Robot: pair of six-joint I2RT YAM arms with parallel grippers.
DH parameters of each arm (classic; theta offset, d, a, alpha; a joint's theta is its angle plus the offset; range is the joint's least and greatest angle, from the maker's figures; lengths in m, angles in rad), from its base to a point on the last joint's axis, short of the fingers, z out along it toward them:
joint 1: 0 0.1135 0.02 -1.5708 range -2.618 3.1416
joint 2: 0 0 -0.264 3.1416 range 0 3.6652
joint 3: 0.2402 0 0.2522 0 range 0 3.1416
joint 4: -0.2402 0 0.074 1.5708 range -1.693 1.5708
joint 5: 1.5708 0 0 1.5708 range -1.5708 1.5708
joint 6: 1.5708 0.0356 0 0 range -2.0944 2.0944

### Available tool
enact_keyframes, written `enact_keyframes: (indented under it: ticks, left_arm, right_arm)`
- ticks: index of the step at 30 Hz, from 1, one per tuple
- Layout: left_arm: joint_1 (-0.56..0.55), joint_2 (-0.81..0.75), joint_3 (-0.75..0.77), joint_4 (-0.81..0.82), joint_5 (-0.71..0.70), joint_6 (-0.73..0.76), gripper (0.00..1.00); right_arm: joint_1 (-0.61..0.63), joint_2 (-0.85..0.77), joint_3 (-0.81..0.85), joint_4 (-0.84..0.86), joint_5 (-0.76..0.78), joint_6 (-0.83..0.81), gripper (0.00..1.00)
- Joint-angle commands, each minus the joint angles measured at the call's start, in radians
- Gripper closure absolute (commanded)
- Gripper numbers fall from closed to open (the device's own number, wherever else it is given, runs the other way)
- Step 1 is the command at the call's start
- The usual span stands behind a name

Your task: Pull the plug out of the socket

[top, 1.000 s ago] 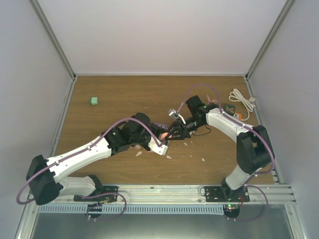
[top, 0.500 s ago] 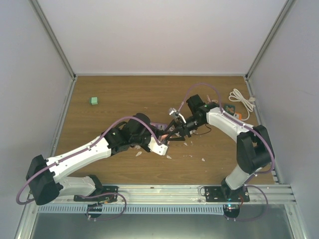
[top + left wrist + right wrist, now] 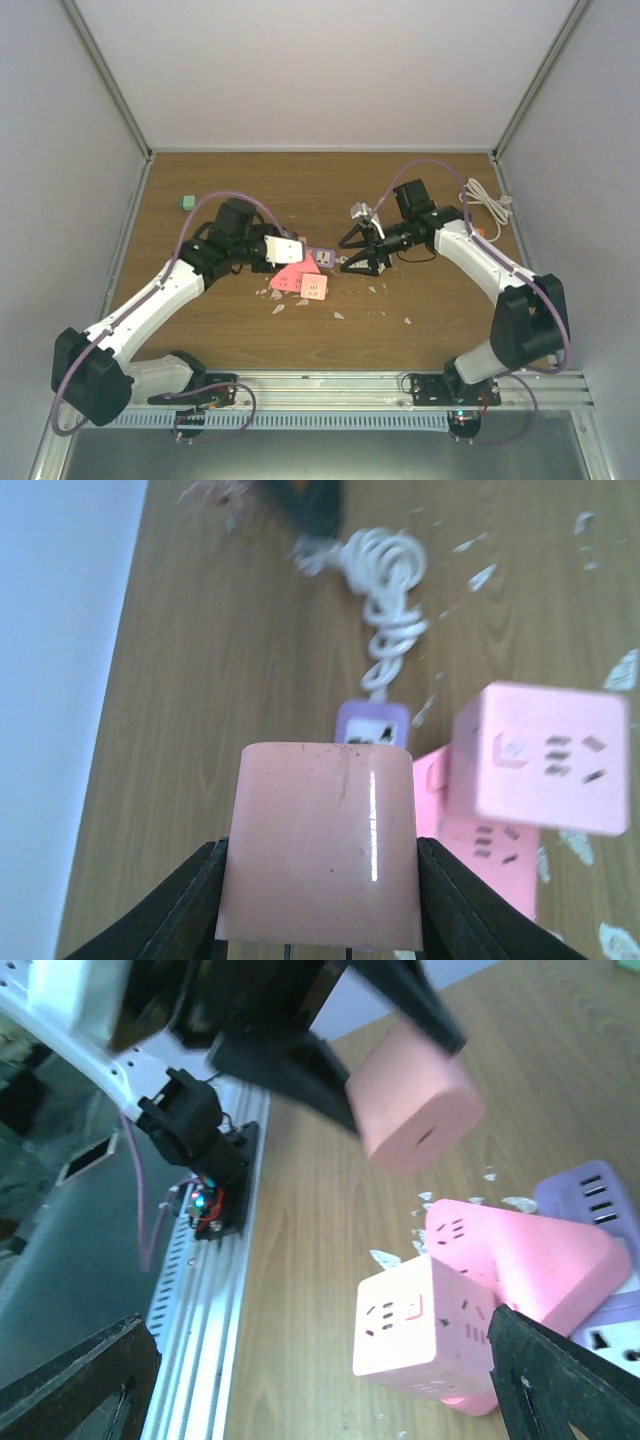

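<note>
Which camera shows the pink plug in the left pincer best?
Left wrist: the plug is close and sharp, clamped between both fingers. Right wrist shows it smaller, blurred. Top view shows only a small pale block.

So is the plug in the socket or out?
Out: the left gripper holds the pink plug lifted clear of the socket, with a visible gap between them.

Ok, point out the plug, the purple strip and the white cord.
plug [image 3: 318, 845], left wrist view, middle of its pink face
purple strip [image 3: 372, 723], left wrist view, end at the cord
white cord [image 3: 393, 630], left wrist view, its bundled middle
</note>
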Motion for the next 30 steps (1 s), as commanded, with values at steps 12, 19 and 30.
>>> enact_keyframes:
  ticks: [12,19,30]
  left_arm:
    - [0.487,0.251,0.111,0.162,0.172,-0.267,0.72]
    - [0.594,0.460,0.171,0.244,0.107,-0.373,0.71]
    - [0.662,0.729,0.319,0.286,-0.012,-0.473,0.70]
  right_arm:
    - [-0.006,-0.216,-0.159,0.217,0.284,0.012,0.04]
    - [0.009,-0.253,-0.211,0.241,0.367,-0.026,0.01]
    - [0.125,-0.302,-0.291,0.294,0.512,-0.062,0.00]
